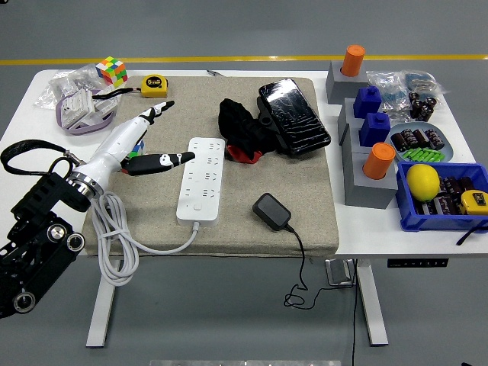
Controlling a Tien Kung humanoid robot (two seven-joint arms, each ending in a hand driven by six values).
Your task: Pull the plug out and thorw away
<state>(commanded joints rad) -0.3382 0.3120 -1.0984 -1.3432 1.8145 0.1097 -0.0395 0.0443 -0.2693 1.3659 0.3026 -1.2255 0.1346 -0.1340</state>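
Note:
A white power strip [202, 178] lies on the beige mat [252, 221], its white cable [114, 236] looping off the mat's left front. A black plug adapter [272, 210] lies on the mat right of the strip, out of any socket, its black cord [301, 267] hanging over the table's front edge. My left hand [149, 145] reaches in from the left with fingers spread, empty, the thumb tip just left of the strip. The right arm is out of view.
A small colour cube [136, 147] lies partly hidden under my left hand. A black pouch [293, 116] and black cloth [240, 130] sit at the mat's back. A Rubik's cube [111, 70], yellow tape measure [154, 85], bags [72, 107] lie back left; bins and blocks [374, 152] stand right.

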